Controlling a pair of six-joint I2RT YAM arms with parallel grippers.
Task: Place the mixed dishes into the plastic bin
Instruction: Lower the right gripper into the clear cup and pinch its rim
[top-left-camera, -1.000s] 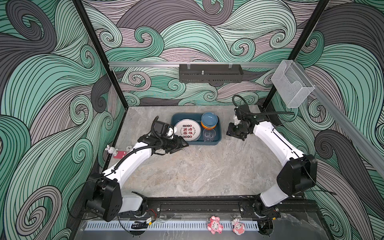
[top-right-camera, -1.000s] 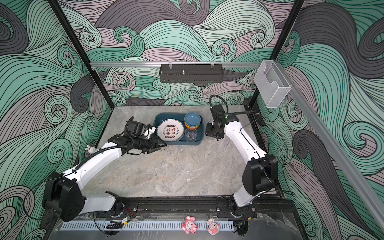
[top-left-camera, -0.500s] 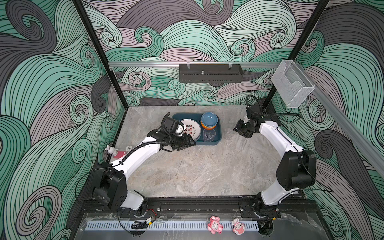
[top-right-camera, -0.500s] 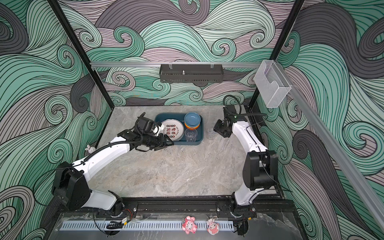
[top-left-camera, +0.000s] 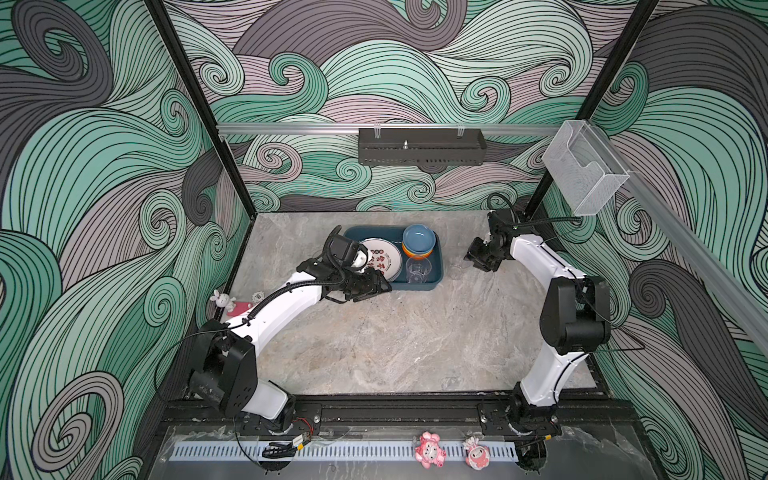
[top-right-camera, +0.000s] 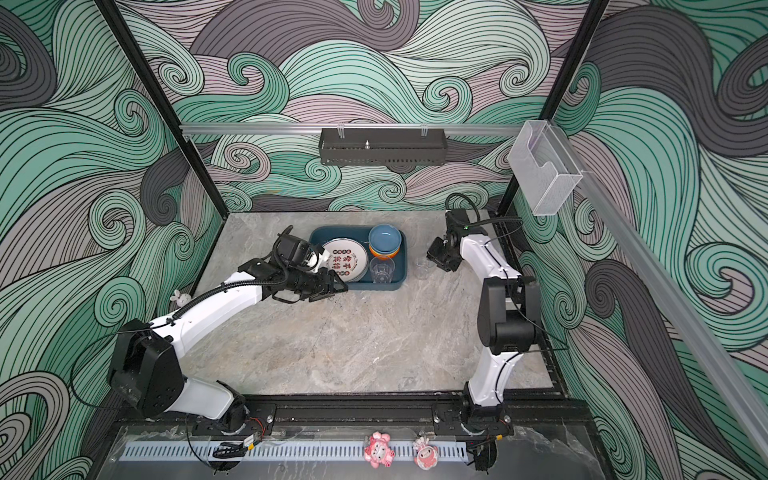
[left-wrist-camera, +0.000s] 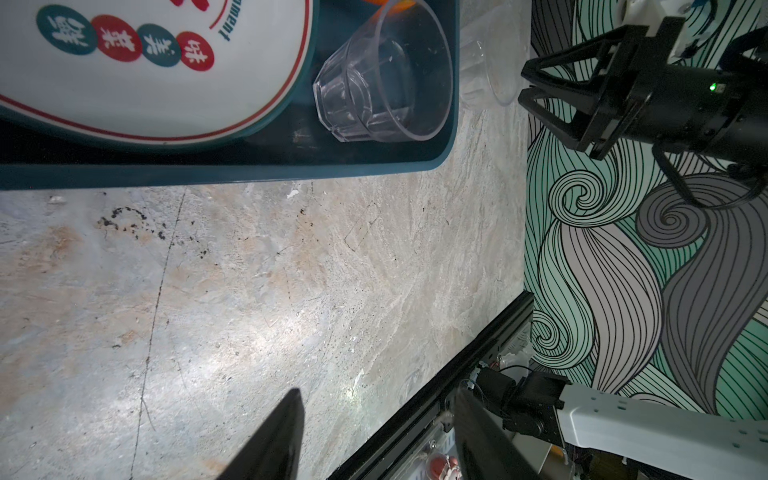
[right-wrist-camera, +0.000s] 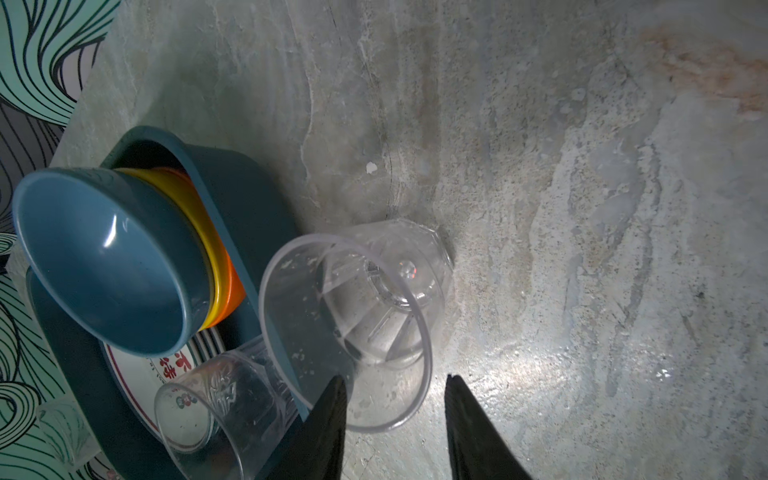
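L gripper (top-left-camera: 375, 286): fingers wide, empty; plastic bin (top-left-camera: 415, 286) wall just alongside them. Plate (top-left-camera: 384, 259), bowl stack (top-left-camera: 419, 240), one tumbler (top-left-camera: 417, 271) inside. 2nd tumbler (right-wrist-camera: 365, 316) upright outside bin, just ahead of R gripper (right-wrist-camera: 395, 377) tips; fingers part-open, empty. Best guess: straddle its rim squarely, close gently; slick plastic may skid.

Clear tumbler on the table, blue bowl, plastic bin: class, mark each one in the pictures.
clear tumbler on the table (right-wrist-camera: 374, 307): right wrist view, its ribbed lower wall.
blue bowl (top-left-camera: 419, 237): a top view, its inner floor.
plastic bin (top-left-camera: 415, 286): a top view, its near wall.
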